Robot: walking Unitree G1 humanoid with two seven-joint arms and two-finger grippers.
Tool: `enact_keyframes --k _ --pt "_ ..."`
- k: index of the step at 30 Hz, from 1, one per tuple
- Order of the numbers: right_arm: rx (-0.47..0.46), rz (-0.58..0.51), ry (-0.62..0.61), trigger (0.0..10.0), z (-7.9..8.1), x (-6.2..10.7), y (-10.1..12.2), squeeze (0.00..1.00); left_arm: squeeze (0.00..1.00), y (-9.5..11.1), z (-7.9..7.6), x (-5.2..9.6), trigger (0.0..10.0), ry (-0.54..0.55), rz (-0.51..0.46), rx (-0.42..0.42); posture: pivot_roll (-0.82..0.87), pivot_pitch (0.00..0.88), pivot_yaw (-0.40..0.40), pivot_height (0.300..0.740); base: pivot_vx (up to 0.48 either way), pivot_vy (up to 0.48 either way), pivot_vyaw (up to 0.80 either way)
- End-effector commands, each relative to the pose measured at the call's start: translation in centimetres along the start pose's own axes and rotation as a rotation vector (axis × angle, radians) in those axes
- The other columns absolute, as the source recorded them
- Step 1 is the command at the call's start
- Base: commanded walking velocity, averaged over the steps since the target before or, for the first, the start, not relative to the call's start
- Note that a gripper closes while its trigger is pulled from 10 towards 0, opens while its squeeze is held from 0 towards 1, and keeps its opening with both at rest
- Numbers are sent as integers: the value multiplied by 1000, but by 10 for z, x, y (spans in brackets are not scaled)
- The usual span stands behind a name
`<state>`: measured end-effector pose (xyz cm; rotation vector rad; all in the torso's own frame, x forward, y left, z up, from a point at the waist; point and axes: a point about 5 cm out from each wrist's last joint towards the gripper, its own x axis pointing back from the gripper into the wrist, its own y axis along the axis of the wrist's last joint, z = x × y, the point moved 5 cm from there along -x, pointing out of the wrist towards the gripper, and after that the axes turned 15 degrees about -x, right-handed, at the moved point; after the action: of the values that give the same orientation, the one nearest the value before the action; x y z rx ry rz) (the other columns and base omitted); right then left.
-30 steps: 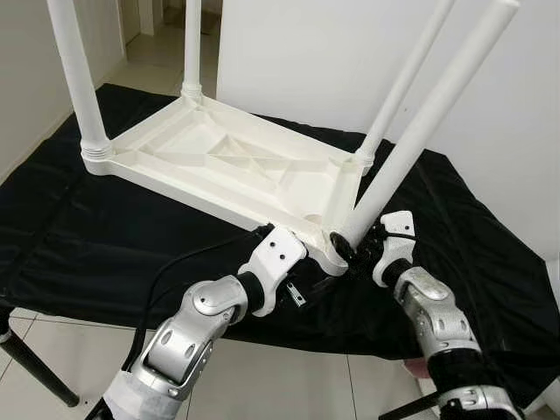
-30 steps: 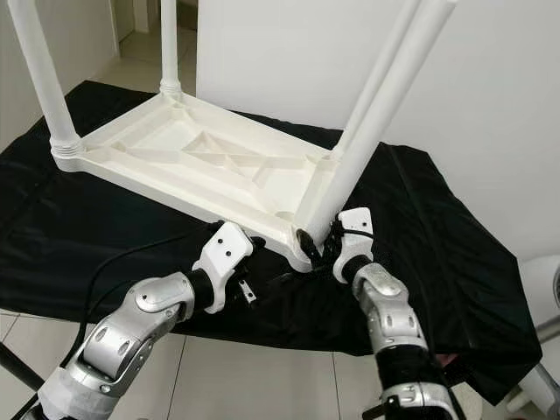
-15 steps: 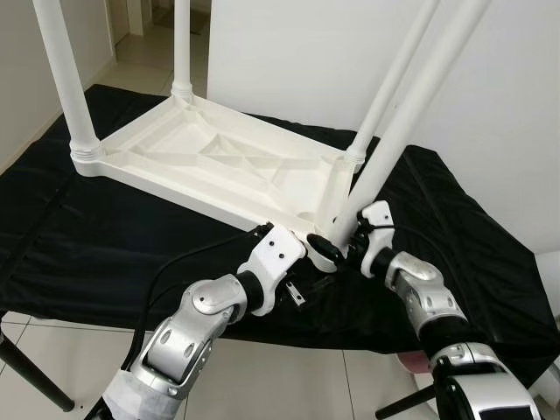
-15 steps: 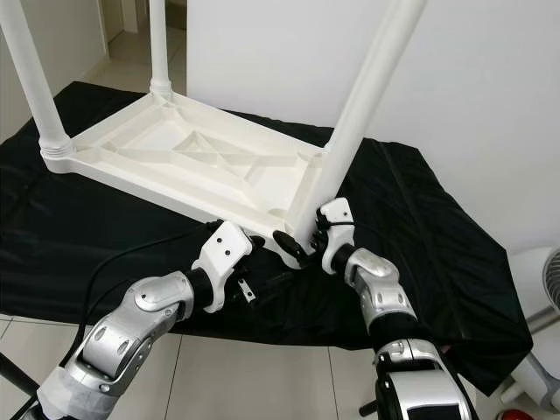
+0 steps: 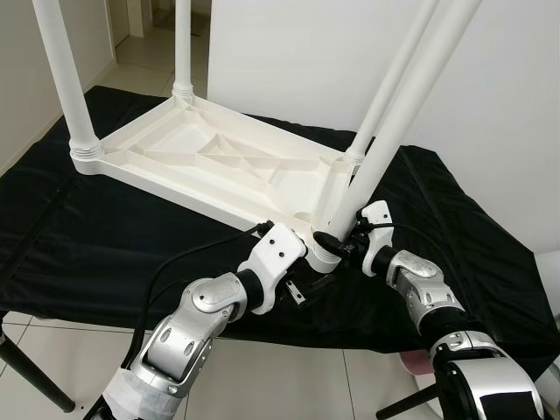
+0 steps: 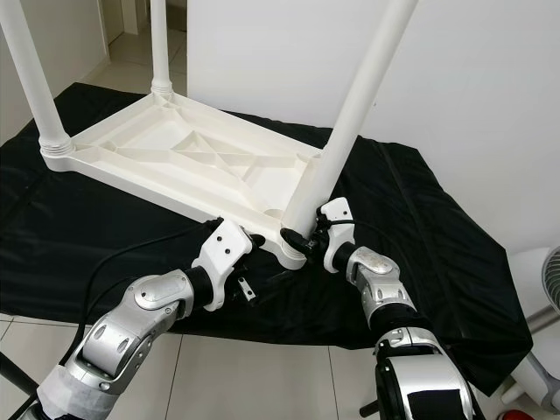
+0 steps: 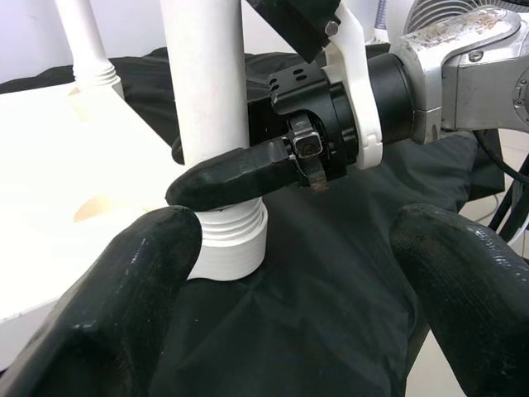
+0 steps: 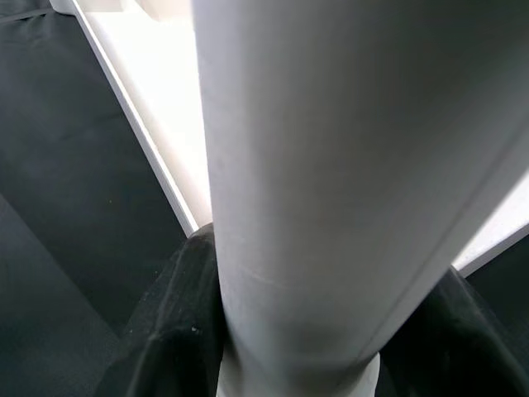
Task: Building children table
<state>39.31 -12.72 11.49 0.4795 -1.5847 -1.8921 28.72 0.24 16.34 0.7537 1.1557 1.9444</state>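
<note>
A white plastic table top (image 5: 219,157) lies upside down on a black cloth (image 5: 87,236). Three white legs stand in its other corners. My right gripper (image 5: 337,243) is shut on the fourth leg (image 5: 394,114) just above its lower end, holding it tilted to the right. The leg's threaded end (image 7: 231,240) rests at the near right corner, its thread still showing. One right finger (image 7: 231,178) wraps the leg. My left gripper (image 5: 302,267) is at the same corner from the near side, open, with its fingertips (image 7: 124,281) on either side of the threaded end.
The cloth-covered table's front edge runs just under my arms, with tiled floor (image 5: 61,341) below. A white wall (image 5: 289,52) stands close behind. A fan (image 6: 551,289) is at the far right. A black cable (image 5: 175,262) trails from my left wrist.
My right gripper has swung the leg more upright and brought its lower end left and down onto the near right corner. The left gripper has stayed at the corner.
</note>
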Motion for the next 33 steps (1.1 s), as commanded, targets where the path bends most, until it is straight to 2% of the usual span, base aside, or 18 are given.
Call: enact_keyframes --k 1,4,5,6,7,12,15,16,18,22,23,24,25,28,29,31,32,33 --pt "7 62 -4 0 -6 7 -14 0 0 4 -2 -4 10000 -5 -7 1 69 0 -160 740 0 0 0" --pt "9 44 -38 0 -11 11 -13 0 0 5 -2 -6 10000 -11 -12 1 59 0 -161 740 0 0 0" --pt "8 34 -63 8314 -13 11 -12 0 0 5 -2 -6 10000 -13 -15 2 59 0 -161 740 0 0 0" --pt "8 34 -63 8314 -13 11 -12 0 0 5 -2 -6 10000 -13 -15 2 59 0 -161 740 0 0 0" --pt "9 25 -114 10000 -17 10 -12 0 0 6 -3 -6 10000 -13 -16 3 55 0 -165 740 0 0 0" --pt "-3 6 -176 10000 -21 9 -12 0 0 6 -4 -7 10000 -14 -17 5 50 0 -167 740 0 0 0" --pt "-34 -40 -291 10000 -26 6 -9 0 0 6 -5 -7 10000 -17 -18 8 48 0 -167 740 0 0 0" --pt "-34 -40 -291 10000 -26 6 -9 0 0 6 -5 -7 10000 -17 -18 8 48 0 -167 740 0 0 0" --pt "-80 -106 -387 10000 -21 0 -4 0 0 6 -6 -7 10000 -20 -17 11 45 0 -168 740 0 0 0" --pt "-80 -125 -423 10000 -18 -2 -2 0 0 5 -6 -7 10000 -20 -17 12 45 0 -170 740 0 0 0" --pt "-69 -149 -480 10000 -18 -1 0 0 0 6 -6 -7 10000 -19 -17 12 47 0 -176 740 0 0 0" --pt "-69 -149 -480 10000 -18 -1 0 0 0 6 -6 -7 10000 -19 -17 12 47 0 -176 740 0 0 0" --pt "-80 -205 -644 10000 -18 5 1 0 0 6 -6 -7 10000 -15 -17 15 50 0 -178 740 0 0 0" --pt "-90 -217 -689 10000 -18 7 0 0 0 6 -6 -7 10000 -14 -17 16 50 0 -178 740 0 0 0" --pt "-107 -241 -728 10000 -15 9 0 0 0 6 -7 -7 10000 -13 -17 17 51 0 -181 740 0 0 0" --pt "-164 -305 -749 10000 -1 4 2 0 0 6 -7 -7 10000 -13 -17 20 51 0 -180 740 0 0 0" --pt "-164 -305 -749 10000 -1 4 2 0 0 6 -7 -7 10000 -13 -17 20 51 0 -180 740 0 0 0" --pt "-179 -318 -750 10000 6 2 3 0 0 6 -8 -7 10000 -14 -17 21 51 0 -181 740 0 0 0"
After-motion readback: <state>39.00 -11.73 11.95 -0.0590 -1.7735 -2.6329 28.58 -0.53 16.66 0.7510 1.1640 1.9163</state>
